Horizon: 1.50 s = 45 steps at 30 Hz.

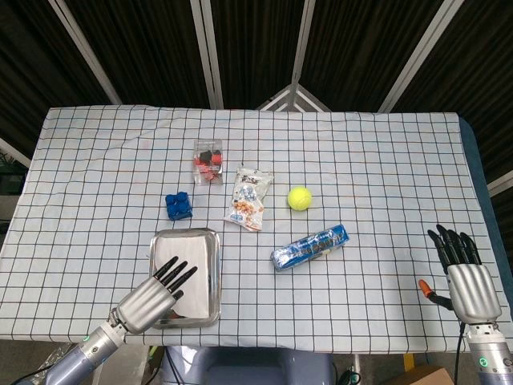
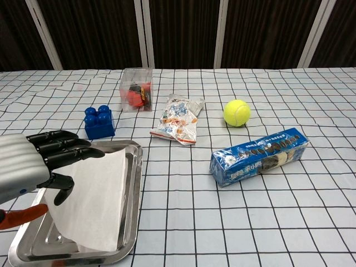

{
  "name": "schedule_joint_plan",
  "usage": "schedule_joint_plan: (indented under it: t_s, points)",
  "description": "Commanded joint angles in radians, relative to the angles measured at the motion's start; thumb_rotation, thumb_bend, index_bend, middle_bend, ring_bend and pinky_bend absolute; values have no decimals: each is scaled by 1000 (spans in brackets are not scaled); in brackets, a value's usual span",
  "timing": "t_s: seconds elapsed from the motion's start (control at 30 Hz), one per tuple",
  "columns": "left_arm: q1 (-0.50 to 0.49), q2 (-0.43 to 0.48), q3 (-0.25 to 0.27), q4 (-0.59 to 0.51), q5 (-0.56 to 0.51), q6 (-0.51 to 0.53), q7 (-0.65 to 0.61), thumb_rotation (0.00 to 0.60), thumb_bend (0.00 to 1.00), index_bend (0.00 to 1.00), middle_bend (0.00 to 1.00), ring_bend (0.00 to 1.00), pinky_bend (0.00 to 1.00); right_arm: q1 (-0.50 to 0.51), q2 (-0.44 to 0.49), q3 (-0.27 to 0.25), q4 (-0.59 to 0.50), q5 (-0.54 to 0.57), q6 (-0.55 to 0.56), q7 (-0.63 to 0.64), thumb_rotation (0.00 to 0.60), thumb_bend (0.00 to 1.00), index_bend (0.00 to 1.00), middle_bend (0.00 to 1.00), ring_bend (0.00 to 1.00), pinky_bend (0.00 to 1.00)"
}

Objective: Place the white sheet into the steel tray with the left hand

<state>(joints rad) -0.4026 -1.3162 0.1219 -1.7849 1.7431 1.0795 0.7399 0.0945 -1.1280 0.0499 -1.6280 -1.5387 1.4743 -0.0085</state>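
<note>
The steel tray [image 1: 215, 273] [image 2: 136, 183] lies near the table's front edge, left of centre. The white sheet [image 1: 187, 252] [image 2: 94, 200] slopes over it, its right and far edges down inside the tray and its left side raised. My left hand [image 1: 149, 300] [image 2: 28, 167] holds that raised side, fingers stretched over the sheet's top corner and thumb at its left edge. My right hand [image 1: 465, 277] hovers at the table's right front corner, fingers straight and apart, holding nothing. It shows only in the head view.
Behind the tray stand a blue block [image 2: 99, 122] and a clear box of red and black pieces [image 2: 137, 90]. A snack bag [image 2: 179, 119], a tennis ball [image 2: 237, 113] and a blue cookie pack [image 2: 259, 156] lie to the right.
</note>
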Motion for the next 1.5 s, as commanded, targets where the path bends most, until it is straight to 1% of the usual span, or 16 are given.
schedule_joint_plan:
  t_s: [0.03,0.07,0.13,0.23,0.3,0.37,0.47,0.6,0.9,0.97,1.07,1.13,1.33,1.5]
  points:
    - [3,2,0,-1,-7,-2,7,600,427,446,0,0,0,0,0,0,0,1,-1,0,600,314,0,0,0,0]
    - [4,3,0,-1,-9,-1,8,600,392,419,0,0,0,1,0,0,1,1,-2,-1,600,314,0,0,0,0]
    - [4,7,-1,-3,-14,-1,6,600,314,327,0,0,0,1,0,0,0,2,-2,0,600,314,0,0,0,0]
    - [4,23,-5,-9,-23,1,4,600,239,185,0,0,0,-1,0,1,-1,2,1,0,600,313,0,0,0,0]
    - [4,37,-7,-14,-26,4,-2,600,209,117,0,0,0,-1,0,2,-1,3,2,0,600,313,0,0,0,0]
    - [5,54,-6,-23,-28,9,-12,600,192,78,0,0,0,0,-1,2,-1,3,0,0,600,313,0,0,0,0]
    - [8,80,3,-39,-21,17,-31,600,184,46,0,0,0,0,-1,1,-1,3,-1,-3,600,313,0,0,0,0]
    - [16,96,15,-56,-10,30,-60,600,183,33,0,0,0,0,-2,1,-2,4,-2,-6,600,313,0,0,0,0]
    - [40,122,24,-82,-23,54,-77,600,109,5,0,0,0,0,0,2,-5,12,-7,-4,600,314,0,0,0,0]
    - [58,127,22,-82,-26,86,-88,600,82,0,0,0,0,0,1,1,-6,12,-8,-3,600,314,0,0,0,0]
    - [107,130,11,-72,-26,188,-132,600,73,0,0,0,0,0,2,1,-5,10,-7,-3,600,314,0,0,0,0]
    - [157,127,2,-53,-28,287,-183,600,71,0,0,0,0,0,2,1,-2,8,-6,-7,600,313,0,0,0,0]
    - [281,123,-16,43,-43,512,-325,600,67,0,0,0,0,1,-4,0,6,-6,4,-23,600,314,0,0,0,0]
    - [344,119,-30,125,-65,614,-391,600,66,0,0,0,0,1,-8,-1,9,-8,6,-31,600,313,0,0,0,0]
